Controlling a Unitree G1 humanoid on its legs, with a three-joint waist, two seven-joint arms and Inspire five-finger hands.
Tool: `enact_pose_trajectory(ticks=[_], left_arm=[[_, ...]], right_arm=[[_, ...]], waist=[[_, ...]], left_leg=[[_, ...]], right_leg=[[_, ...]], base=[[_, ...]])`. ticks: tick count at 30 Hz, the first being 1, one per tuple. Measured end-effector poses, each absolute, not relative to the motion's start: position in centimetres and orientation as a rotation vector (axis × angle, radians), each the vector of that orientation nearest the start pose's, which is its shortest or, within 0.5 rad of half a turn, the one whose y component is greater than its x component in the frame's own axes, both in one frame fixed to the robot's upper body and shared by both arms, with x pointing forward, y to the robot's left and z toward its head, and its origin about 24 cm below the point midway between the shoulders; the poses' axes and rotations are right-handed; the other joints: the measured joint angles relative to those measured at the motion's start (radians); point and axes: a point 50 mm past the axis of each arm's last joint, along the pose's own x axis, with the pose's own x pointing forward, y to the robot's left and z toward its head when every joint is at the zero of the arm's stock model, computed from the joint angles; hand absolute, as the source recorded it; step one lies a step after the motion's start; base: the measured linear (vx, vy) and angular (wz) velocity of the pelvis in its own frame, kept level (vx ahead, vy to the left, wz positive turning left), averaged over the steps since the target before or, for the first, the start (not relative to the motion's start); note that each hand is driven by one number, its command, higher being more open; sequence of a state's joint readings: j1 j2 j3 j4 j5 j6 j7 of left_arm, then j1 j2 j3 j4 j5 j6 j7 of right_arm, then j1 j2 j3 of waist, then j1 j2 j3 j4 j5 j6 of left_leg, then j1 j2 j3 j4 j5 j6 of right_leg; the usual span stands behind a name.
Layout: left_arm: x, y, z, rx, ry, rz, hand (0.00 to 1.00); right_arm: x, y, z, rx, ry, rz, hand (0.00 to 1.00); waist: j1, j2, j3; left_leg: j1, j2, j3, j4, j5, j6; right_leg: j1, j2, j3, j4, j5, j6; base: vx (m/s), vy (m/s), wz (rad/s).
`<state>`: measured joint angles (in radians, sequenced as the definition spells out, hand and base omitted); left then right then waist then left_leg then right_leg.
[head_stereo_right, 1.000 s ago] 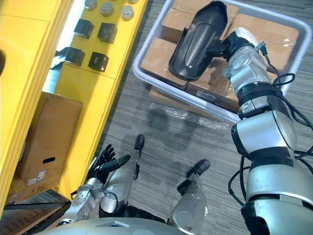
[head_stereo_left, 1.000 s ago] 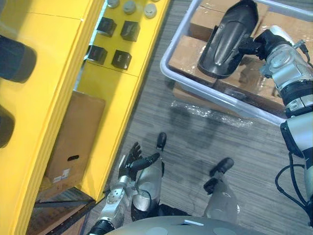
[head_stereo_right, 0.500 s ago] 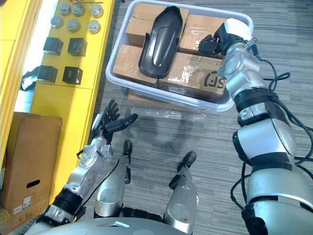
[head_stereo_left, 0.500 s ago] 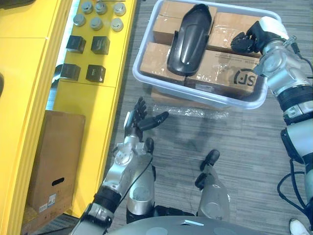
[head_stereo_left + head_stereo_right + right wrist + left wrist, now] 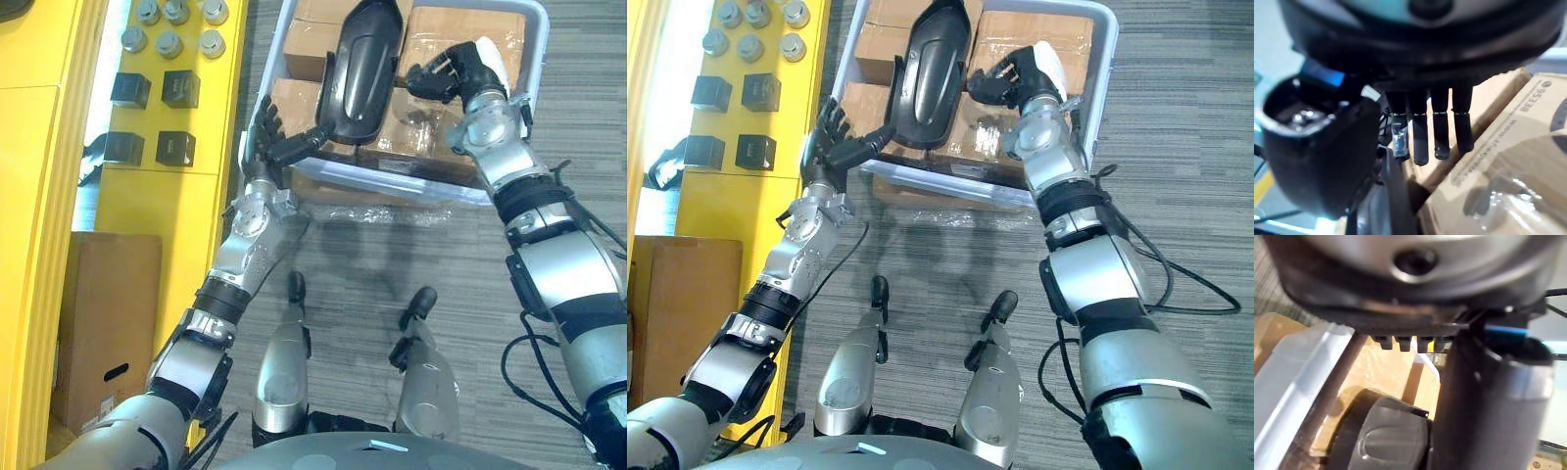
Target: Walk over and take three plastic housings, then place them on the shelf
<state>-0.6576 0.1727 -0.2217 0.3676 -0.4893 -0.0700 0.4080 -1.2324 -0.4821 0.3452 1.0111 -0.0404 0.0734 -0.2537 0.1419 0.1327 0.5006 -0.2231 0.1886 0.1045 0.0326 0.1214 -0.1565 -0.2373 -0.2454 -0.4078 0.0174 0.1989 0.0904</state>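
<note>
One black plastic housing (image 5: 358, 69) lies lengthwise on the cardboard boxes (image 5: 441, 44) packed in a clear plastic bin (image 5: 411, 183). My left hand (image 5: 272, 145) is at the bin's near left corner, open with fingers spread. Its thumb points at the housing's near end, close to it or touching. In the left wrist view the housing (image 5: 1391, 440) lies just past the thumb (image 5: 1488, 396), with the bin's rim (image 5: 1293, 377) beside it. My right hand (image 5: 458, 70) hovers over the boxes just right of the housing, its fingers (image 5: 1442, 129) loosely relaxed and holding nothing.
A yellow shelf (image 5: 59, 147) runs down the left side, carrying black cubes (image 5: 181, 88) and grey round parts (image 5: 171, 15). A brown cardboard box (image 5: 108, 323) stands on the floor beneath it. Grey carpet lies between the shelf and the bin.
The camera has shifted. My right hand let go of the housing, which now lies on the boxes. My left hand rose from low down to the bin's corner by the housing.
</note>
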Motion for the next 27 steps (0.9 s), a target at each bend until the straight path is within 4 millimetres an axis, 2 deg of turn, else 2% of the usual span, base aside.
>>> enact_pose_trajectory(ticks=[5,10,16,20,23,27], left_arm=[[35.4,11.7,15.4,-0.216,-0.264,0.156,1.0],[33.8,11.3,16.0,-0.202,-0.348,0.146,1.0],[33.2,11.1,14.4,-0.19,-0.306,0.124,1.0],[32.8,11.2,13.5,-0.185,-0.287,0.114,1.0],[32.3,10.8,13.4,-0.182,-0.296,0.072,1.0],[31.7,9.7,13.9,-0.189,-0.335,-0.006,1.0]], right_arm=[[42.2,-18.9,24.7,-0.638,-0.228,-0.313,1.0],[42.0,-18.8,24.8,-0.604,-0.262,-0.409,1.0],[41.8,-19.4,24.9,-0.631,-0.258,-0.501,1.0],[41.9,-19.8,24.3,-0.649,-0.192,-0.523,1.0],[41.9,-20.5,23.6,-0.666,-0.134,-0.546,1.0],[41.7,-22.7,22.4,-0.699,-0.026,-0.592,1.0]], waist=[[0.001,-0.002,0.0],[0.009,-0.002,0.0],[0.019,-0.002,0.0],[0.028,-0.002,0.0],[0.035,-0.002,0.0],[0.049,-0.001,0.0]], left_leg=[[-0.019,0.0,-0.006,0.033,-0.014,0.003],[-0.03,-0.001,-0.024,0.04,-0.014,0.004],[-0.037,-0.004,-0.041,0.051,-0.015,0.004],[-0.037,-0.005,-0.045,0.051,-0.014,0.005],[-0.037,-0.008,-0.047,0.051,-0.013,0.006],[-0.042,-0.015,-0.058,0.052,-0.01,0.009]], right_leg=[[-0.005,-0.002,0.002,0.006,0.0,0.0],[-0.005,-0.003,-0.008,0.008,0.0,0.0],[0.005,-0.008,-0.024,0.014,-0.001,0.0],[0.008,-0.008,-0.027,0.014,-0.001,0.0],[0.01,-0.011,-0.03,0.015,-0.001,0.0],[0.013,-0.019,-0.041,0.015,0.0,0.0]], base=[[0.0,0.0,0.0],[-0.02,-0.002,0.06],[-0.03,0.001,0.09],[-0.02,-0.002,0.02],[0.0,-0.001,0.01],[0.0,0.001,0.07]])
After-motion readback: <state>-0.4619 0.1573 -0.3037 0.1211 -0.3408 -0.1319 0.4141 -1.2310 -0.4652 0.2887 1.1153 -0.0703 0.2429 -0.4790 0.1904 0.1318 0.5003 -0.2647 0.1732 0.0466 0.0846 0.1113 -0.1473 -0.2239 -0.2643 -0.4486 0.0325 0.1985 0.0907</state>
